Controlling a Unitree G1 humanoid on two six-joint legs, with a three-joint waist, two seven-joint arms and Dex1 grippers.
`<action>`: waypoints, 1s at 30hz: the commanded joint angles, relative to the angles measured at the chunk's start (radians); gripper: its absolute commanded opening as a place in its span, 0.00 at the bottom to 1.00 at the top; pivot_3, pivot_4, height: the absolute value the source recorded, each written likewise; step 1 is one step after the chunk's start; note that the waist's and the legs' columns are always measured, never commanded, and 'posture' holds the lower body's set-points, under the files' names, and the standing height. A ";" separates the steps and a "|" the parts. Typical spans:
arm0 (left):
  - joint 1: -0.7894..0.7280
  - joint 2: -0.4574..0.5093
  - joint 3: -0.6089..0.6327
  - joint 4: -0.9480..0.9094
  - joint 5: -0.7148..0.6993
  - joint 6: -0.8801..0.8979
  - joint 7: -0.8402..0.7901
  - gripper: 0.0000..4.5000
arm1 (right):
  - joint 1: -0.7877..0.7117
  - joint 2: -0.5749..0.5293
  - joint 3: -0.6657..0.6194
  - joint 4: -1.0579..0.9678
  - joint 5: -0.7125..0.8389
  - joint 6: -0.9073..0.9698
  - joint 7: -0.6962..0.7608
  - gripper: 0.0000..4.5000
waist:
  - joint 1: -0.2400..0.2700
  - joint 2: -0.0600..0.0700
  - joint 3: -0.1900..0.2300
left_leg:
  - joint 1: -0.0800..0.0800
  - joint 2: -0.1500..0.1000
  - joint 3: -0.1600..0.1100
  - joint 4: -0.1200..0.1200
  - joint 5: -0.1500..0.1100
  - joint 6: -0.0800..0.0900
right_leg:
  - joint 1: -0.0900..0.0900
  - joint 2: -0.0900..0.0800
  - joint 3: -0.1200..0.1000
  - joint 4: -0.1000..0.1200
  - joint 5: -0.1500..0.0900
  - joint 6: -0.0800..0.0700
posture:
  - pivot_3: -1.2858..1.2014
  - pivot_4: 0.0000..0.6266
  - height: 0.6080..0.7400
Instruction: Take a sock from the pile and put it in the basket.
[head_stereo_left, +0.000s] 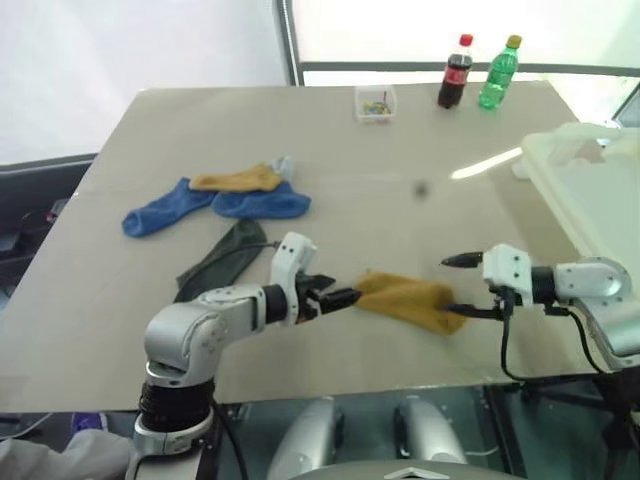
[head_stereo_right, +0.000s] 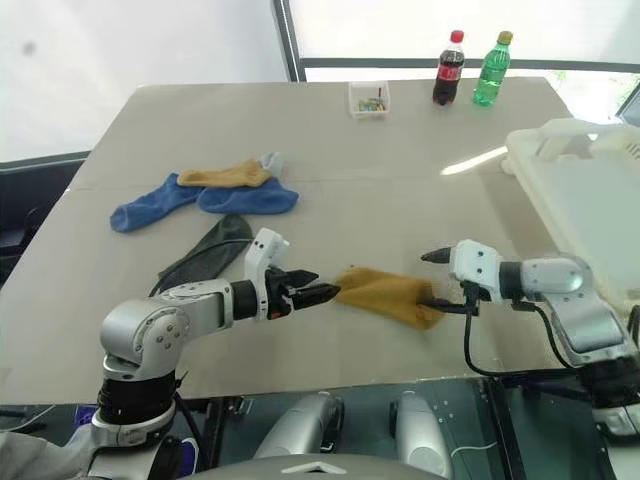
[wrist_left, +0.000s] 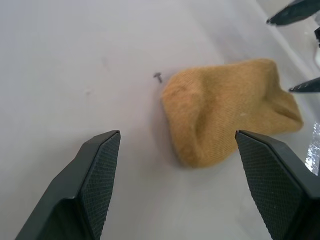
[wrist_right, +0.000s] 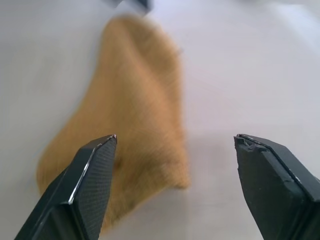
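Observation:
A mustard-yellow sock (head_stereo_left: 405, 298) lies loose and crumpled on the table near the front edge, apart from the pile (head_stereo_left: 225, 195) of blue, mustard, grey and dark green socks at the left. My left gripper (head_stereo_left: 340, 296) is open at the sock's left end, with nothing between its fingers (wrist_left: 95, 185). At the sock's right end my right gripper (head_stereo_left: 452, 287) is open too, one fingertip above the sock and one at its lower corner. The right wrist view shows the sock (wrist_right: 135, 110) just ahead of the spread fingers (wrist_right: 90, 185). The white basket (head_stereo_left: 590, 190) stands at the right edge.
A small clear box (head_stereo_left: 375, 103), a cola bottle (head_stereo_left: 455, 72) and a green bottle (head_stereo_left: 498, 73) stand at the table's far edge. The dark green sock (head_stereo_left: 222, 255) lies beside my left forearm. The table's front edge runs just below both grippers.

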 joint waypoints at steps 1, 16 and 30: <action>-0.030 0.072 -0.096 0.044 0.062 -0.179 -0.080 0.87 | 0.073 0.037 -0.030 -0.150 0.008 0.156 -0.155 0.86 | 0.006 0.000 0.000 | 0.000 0.000 -0.001 -0.001 0.000 0.000 | 0.000 0.000 0.000 0.000 0.000 0.000 | 0.52 0.24 1.00; -0.192 0.112 -0.271 0.324 0.158 -0.434 -0.267 0.87 | 0.319 0.251 -0.088 -0.549 0.107 0.673 -0.582 0.86 | 0.005 0.001 0.000 | -0.002 -0.002 -0.003 -0.004 0.000 0.000 | 0.000 -0.002 -0.001 -0.004 0.000 0.000 | 0.52 0.24 1.00; -0.173 0.090 -0.324 0.346 0.187 -0.361 -0.282 0.04 | 0.221 0.174 -0.026 -0.428 0.102 0.694 -0.563 0.00 | 0.006 0.001 -0.001 | -0.001 -0.003 -0.002 -0.004 0.000 0.000 | 0.000 -0.002 -0.003 -0.004 0.000 0.000 | 0.52 0.24 1.00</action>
